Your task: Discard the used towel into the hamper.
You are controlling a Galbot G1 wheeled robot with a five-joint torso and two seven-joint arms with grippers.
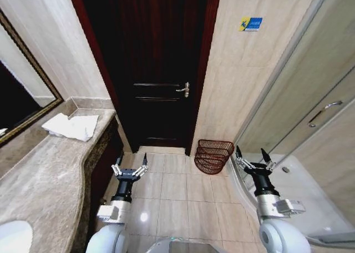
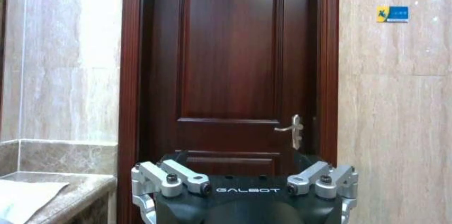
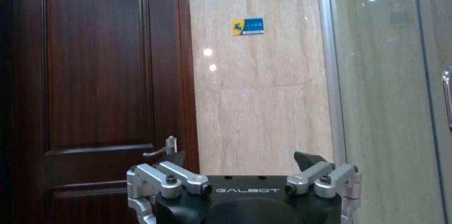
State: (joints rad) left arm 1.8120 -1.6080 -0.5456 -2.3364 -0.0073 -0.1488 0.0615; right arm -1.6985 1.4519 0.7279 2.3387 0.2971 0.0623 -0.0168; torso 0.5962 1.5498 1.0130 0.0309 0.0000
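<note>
White towel (image 1: 71, 126) on marble counter (image 1: 44, 175) (hamper (image 1: 213, 156) on tiled floor (image 1: 177, 192)).

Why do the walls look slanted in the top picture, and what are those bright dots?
Head view: the downward tilt makes the door frame and shower glass lean outward; a lamp glints off the floor tile. Right wrist view: ceiling lights reflect as spots on the glossy wall. Left wrist view: straight lines, glare on the walls.

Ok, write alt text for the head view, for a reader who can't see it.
A white towel lies crumpled on the marble counter at left, while the wire hamper stands on the tiled floor beside a dark wooden door. The left gripper and right gripper are both open and empty, held well above the floor.
</note>
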